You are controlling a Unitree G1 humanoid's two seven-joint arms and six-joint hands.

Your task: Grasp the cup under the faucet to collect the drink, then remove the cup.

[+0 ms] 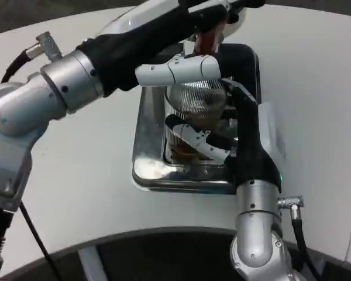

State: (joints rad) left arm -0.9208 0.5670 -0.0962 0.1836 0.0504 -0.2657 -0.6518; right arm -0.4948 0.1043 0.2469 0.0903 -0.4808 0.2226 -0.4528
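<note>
The right hand [207, 126] wraps its white and black fingers around the cup [196, 114] — a clear, ribbed cup with brown drink showing near its bottom. One finger of the left hand lies across the cup's upper part, the right hand's fingers curl around its lower part, so the cup sits held inside this hand's grasp. Beneath the hand and cup lies the shiny metal drip tray [146, 170], its rim showing to the left of and below the fingers. Just above the hand, a reddish-brown faucet handle [209, 38] rises over the cup's mouth.

The left hand [213, 12] is up at that handle, at the top edge of the picture; its other fingers are cut off by the edge and partly hidden, so whether it grips the handle cannot be told. The left forearm [64, 88] crosses from the left side above the tray, hiding part of the machine behind the cup. The right forearm [254, 205] comes up from below, blocking the tray's right side. All rests on the white table [76, 175].
</note>
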